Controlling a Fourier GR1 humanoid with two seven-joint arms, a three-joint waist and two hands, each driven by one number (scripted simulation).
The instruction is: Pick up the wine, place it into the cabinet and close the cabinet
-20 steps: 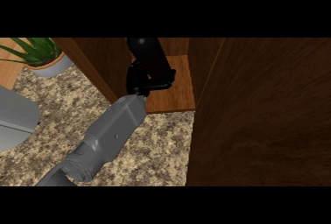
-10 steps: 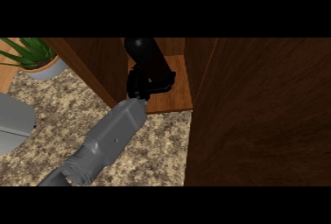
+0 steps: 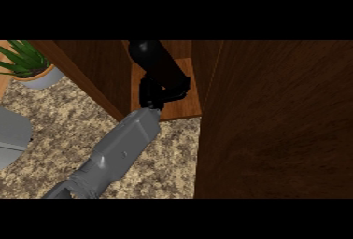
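Counter: we look down on a speckled stone counter (image 3: 62,121). A plant in a pot (image 3: 31,70) sits at its far left.
Cabinet: the brown wood cabinet (image 3: 103,70) is open, and we can see its light shelf (image 3: 187,100) inside.
Door: the big dark door (image 3: 276,121) on the right is swung wide open.
Wine: the dark wine (image 3: 153,58) bottle is inside the cabinet, over the shelf. We cannot tell if it stands on the shelf yet.
Left hand: the left hand (image 3: 164,91) has its fingers wrapped round the wine.
What changed: very little. The hand has stayed in the cabinet, and the wine leans a bit more now.
What it means: we think letting go comes next, then closing the door.
Right hand: we cannot see it.
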